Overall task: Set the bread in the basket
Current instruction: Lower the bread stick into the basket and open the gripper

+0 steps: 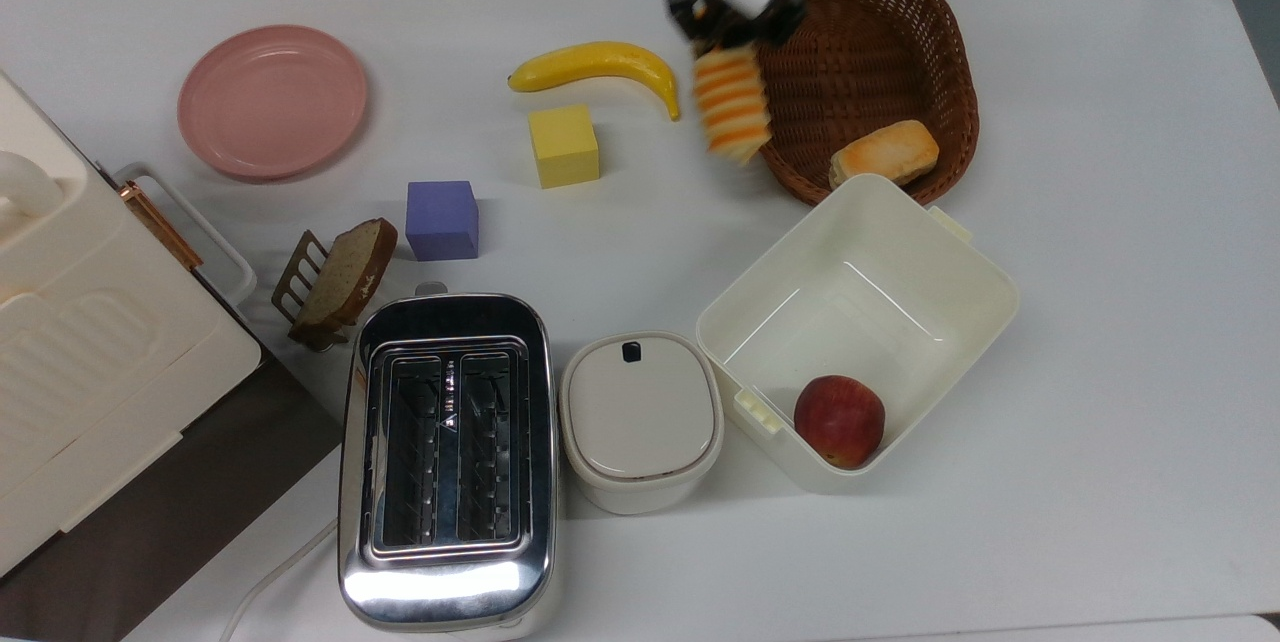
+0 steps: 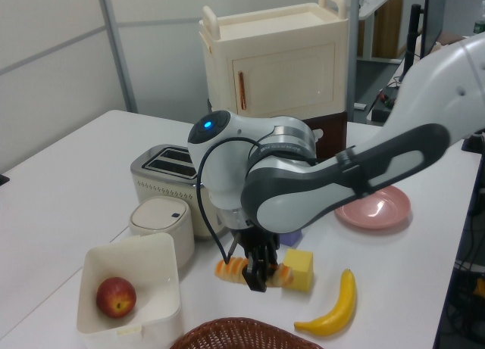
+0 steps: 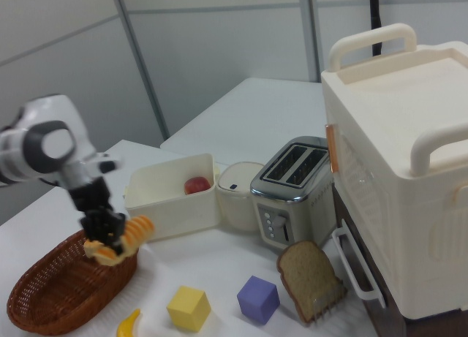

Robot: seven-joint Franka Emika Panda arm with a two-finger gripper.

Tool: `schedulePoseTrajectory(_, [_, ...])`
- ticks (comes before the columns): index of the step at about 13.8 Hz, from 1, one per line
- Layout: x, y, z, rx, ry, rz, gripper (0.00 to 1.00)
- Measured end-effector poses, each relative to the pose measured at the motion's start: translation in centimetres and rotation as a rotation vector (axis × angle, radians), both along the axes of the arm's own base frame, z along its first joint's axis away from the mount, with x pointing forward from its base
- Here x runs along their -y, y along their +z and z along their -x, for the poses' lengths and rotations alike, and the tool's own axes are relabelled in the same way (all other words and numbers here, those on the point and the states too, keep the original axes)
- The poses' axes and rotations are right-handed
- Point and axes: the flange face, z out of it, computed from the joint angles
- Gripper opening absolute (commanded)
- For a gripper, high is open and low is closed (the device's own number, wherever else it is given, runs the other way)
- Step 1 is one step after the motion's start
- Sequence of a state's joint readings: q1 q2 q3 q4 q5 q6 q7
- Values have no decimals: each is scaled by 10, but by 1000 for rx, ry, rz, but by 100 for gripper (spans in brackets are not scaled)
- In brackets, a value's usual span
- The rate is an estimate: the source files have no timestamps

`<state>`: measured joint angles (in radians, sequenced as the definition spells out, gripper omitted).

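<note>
The gripper (image 1: 728, 30) has its fingers clenched around the middle of the bread (image 1: 733, 105), lifted at the basket (image 1: 880, 72) rim; lowering and release remain.

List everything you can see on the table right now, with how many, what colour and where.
bread: 1, orange and cream striped, held over basket's rim
basket: 1, reddish-brown wicker, top view's upper right
bun: 1, golden, in basket
banana: 1, yellow, beside basket
cubes: 2, yellow, purple, centre
plate: 1, pink, upper left
toast slice: 1, brown, in rack
toaster: 1, chrome, bottom
lidded pot: 1, cream, beside toaster
tub: 1, cream, holds red apple
cabinet: 1, cream
gripper: 1, black, shut on bread
</note>
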<state>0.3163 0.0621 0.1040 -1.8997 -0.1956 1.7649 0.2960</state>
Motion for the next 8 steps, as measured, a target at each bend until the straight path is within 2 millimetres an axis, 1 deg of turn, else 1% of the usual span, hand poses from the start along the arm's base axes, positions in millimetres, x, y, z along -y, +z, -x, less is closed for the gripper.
schedulePoseTrajectory(3, [-31, 26, 34, -19, 54, -5, 0])
schedulePoseTrajectory(4, [-46, 29, 52, -36, 90, 5, 0])
schedulePoseTrajectory(5, [-62, 26, 68, -52, 130, 16, 0])
schedulePoseTrajectory(8, [-86, 11, 96, -99, 209, 45, 0])
